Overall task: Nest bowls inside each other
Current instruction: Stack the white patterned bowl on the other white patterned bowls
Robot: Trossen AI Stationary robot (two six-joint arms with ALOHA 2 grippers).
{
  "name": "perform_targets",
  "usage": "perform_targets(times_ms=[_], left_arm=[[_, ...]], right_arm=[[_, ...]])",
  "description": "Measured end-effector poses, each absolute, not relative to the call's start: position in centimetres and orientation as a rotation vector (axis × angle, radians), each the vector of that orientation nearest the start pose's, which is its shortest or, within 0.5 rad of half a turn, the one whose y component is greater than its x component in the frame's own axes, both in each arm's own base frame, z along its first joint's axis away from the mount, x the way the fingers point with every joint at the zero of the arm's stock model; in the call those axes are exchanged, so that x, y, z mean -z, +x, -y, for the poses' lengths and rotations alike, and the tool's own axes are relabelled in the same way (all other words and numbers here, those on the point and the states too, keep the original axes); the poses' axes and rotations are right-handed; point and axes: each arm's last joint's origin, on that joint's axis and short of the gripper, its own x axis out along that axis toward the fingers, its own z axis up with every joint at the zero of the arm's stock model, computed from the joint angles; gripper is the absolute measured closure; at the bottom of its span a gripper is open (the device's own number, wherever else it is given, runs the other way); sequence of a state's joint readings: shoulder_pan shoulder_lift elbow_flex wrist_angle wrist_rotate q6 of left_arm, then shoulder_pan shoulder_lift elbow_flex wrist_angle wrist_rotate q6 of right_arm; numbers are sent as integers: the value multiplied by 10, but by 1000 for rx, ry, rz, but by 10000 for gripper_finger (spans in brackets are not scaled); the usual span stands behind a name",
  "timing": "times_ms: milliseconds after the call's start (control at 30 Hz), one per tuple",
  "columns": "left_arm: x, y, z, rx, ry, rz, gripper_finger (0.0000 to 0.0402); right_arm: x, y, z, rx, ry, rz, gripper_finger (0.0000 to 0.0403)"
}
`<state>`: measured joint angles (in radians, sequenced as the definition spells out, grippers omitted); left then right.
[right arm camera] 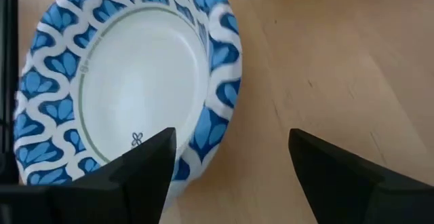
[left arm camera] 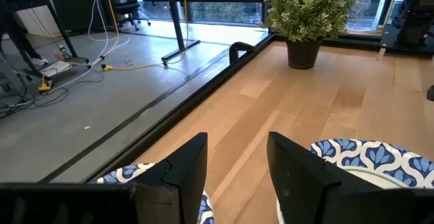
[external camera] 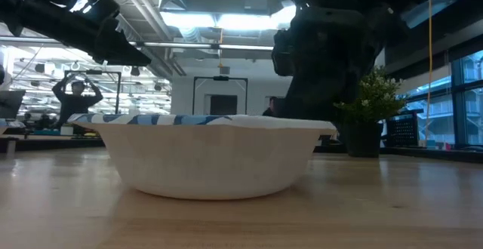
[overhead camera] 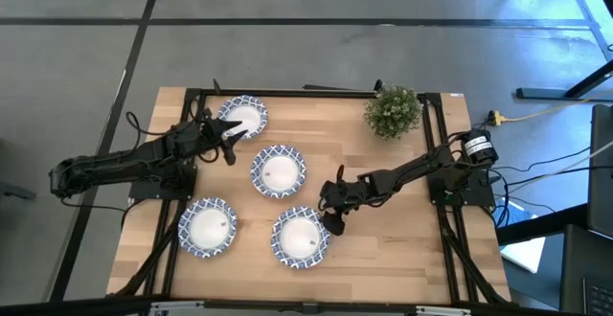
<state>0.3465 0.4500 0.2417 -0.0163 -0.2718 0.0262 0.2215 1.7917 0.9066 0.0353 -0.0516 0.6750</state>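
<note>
Several blue-and-white rimmed bowls sit upright on the wooden table: far-left (overhead camera: 242, 117), centre (overhead camera: 279, 171), near-left (overhead camera: 208, 227) and near-right (overhead camera: 301, 237). My left gripper (overhead camera: 229, 149) is open and hovers between the far-left bowl (left arm camera: 122, 174) and the centre bowl (left arm camera: 371, 156). My right gripper (overhead camera: 335, 222) is open at the near-right bowl's right edge. In the right wrist view (right arm camera: 234, 139), one finger stands over the bowl's inside and the other over bare table, with the rim (right arm camera: 215, 108) between them. The low view shows this bowl (external camera: 211, 155) close up.
A small potted plant (overhead camera: 392, 111) stands at the far right corner of the table. Bare wood lies to the right of the near-right bowl and between the plant and the centre bowl. A dark frame (overhead camera: 287, 93) runs along the table's far edge.
</note>
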Motion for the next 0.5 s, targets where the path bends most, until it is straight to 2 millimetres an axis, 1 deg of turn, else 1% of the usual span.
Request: perform_targets(times_ms=[100,200,500], left_arm=[[-205,117,-51,-612,17,-238,253],[-205,117,-51,-613,17,-238,253],[-205,117,-51,-612,17,-238,253]], right_arm=[[-137,334,-77,38,558,-900,117],[-137,334,-77,39,560,-902,127],[-137,335,-77,34,560,-898,201]])
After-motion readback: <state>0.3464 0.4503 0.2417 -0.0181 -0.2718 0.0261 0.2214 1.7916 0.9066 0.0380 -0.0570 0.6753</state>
